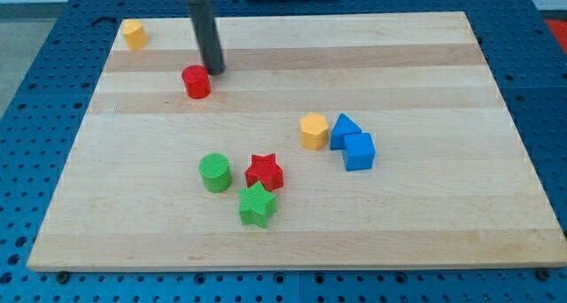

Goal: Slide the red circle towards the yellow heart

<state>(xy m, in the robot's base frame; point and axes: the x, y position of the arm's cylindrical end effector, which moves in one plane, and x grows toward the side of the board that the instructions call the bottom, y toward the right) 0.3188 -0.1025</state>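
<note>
Wooden tabletop (425, 223) on a blue perforated base (27, 117), seen from the one camera. My rod comes down from the view's top, and my tip (215, 73) rests on the board near the far edge, left of centre. I carry no claw: the rod ends plainly, with nothing to open or close and nothing held.

The red circle (197, 81) stands just beside my tip, on the tip's left and slightly nearer the board's near edge; whether the two are touching or narrowly apart cannot be told from this view.

The yellow heart (134, 34) sits in the board's far left corner, well apart from the red circle, up and to the left of it. Its heart outline is only loosely readable at this size.

Near the board's centre, towards the right, three blocks are grouped: a yellow hexagon (314, 131), a blue triangle (344, 129) just beside it on the right, and a blue cube (359, 151) against the triangle's near side.

Towards the near edge, left of centre, lie a green cylinder (214, 173), a red star (264, 172) just to its right, and a green star (257, 205) touching or nearly touching the red star on its near side.
</note>
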